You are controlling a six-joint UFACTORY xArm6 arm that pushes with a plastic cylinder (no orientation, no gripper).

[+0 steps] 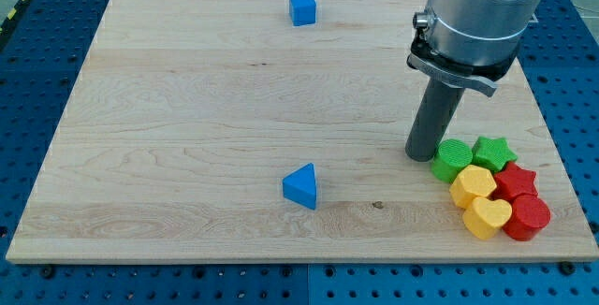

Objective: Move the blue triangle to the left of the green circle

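The blue triangle [301, 186] lies on the wooden board [187, 108], below the middle. The green circle [453, 160] sits at the view's right in a cluster of blocks. My tip [418, 154] rests on the board just left of the green circle, touching or nearly touching it. The blue triangle is well to the left of my tip, with bare board between them.
A green star [493, 152], a red star [516, 180], a red circle [527, 218], a yellow block [473, 185] and a yellow heart [488, 217] crowd the lower right corner. A blue cube [302, 8] sits near the top edge.
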